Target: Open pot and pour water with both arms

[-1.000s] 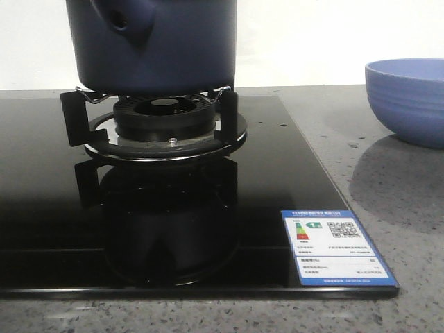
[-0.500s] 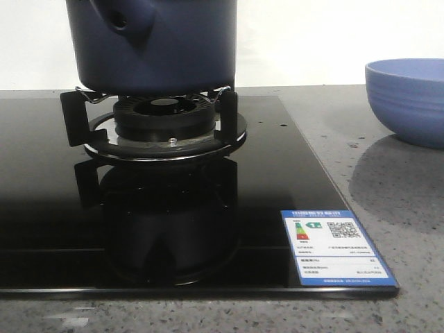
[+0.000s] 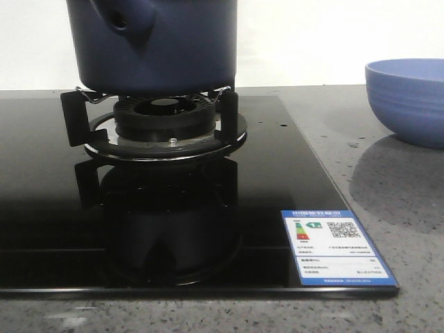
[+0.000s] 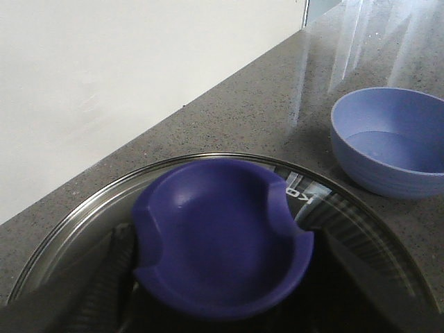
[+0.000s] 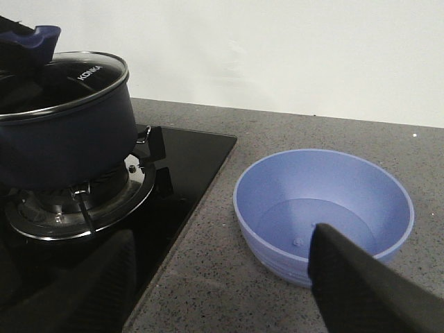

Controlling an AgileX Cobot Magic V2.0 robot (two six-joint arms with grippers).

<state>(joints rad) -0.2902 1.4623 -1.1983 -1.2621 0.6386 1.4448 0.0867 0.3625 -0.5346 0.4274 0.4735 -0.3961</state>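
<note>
Straddling the lid knob (image 4: 222,239), left fingers (image 4: 97,277) hang over the pot (image 3: 156,45).

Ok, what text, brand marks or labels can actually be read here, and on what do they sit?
"KONKA": on the glass lid of the pot, legible in the right wrist view; only "KO" shows in the left wrist view.
Energy label on the cooktop, with a QR code and coloured bars: print too small to read.

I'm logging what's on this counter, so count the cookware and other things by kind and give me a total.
Pots: 1, the pot on the burner
Lids: 1, the glass lid
Bowls: 1, the light-blue bowl
Stoves: 1, the black cooktop
Labels: 1, the energy sticker
Total: 5
</note>
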